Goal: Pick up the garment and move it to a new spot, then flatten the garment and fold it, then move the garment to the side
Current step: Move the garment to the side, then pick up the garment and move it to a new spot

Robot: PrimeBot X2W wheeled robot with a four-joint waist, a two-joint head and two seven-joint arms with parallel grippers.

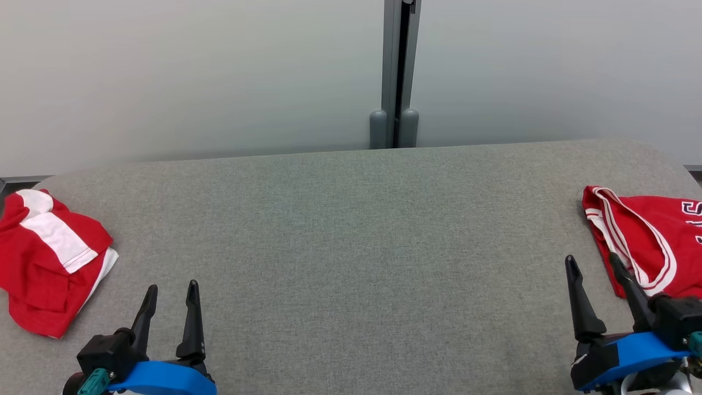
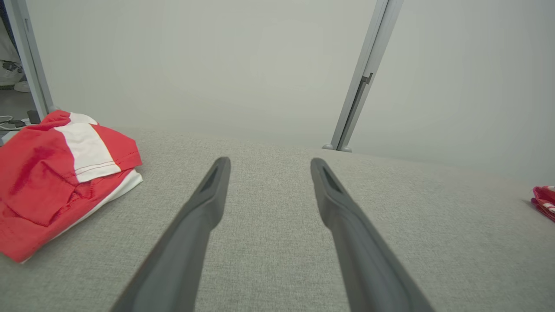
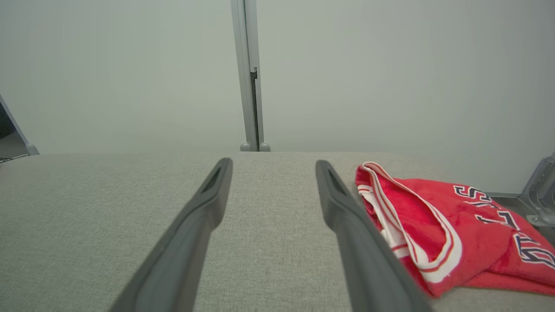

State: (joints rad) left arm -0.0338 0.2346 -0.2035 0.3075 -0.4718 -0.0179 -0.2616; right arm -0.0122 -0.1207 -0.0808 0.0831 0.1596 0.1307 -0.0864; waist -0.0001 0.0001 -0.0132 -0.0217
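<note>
Grey counter. Red jersey crumpled at its right edge, red-and-white garment bunched at the left; target unclear. Both likely light, limp, unbreakable: pinch a hem or strap edge. Left pincer and right pincer wide, empty.

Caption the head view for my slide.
Open left gripper and right gripper over grey table; red-white garment left, red jersey right.
</note>
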